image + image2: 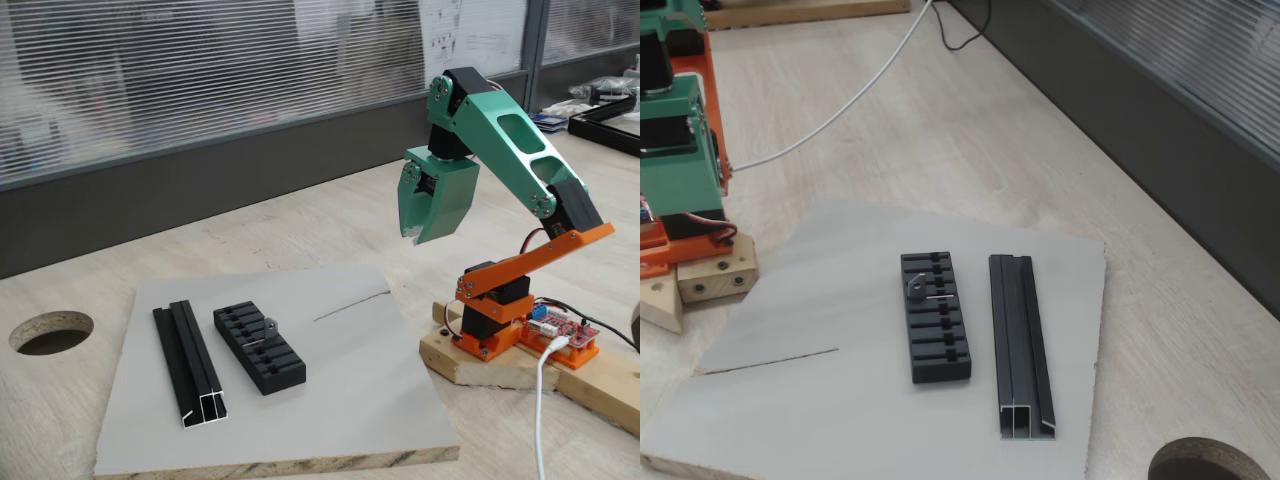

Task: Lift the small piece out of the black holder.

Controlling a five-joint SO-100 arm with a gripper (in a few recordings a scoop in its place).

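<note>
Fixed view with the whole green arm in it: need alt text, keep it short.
A green robot arm holds its gripper in the air, well right of and above a grey board on a wooden table. On the board a black slotted holder carries a small metal piece in one slot, and a longer black grooved rail lies to the holder's left.

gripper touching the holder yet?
No. In a fixed view the gripper hangs in the air well above and to the right of the black holder, apart from it.

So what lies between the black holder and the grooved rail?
Nothing: in both fixed views a bare strip of grey board separates the black holder from the grooved rail.
</note>
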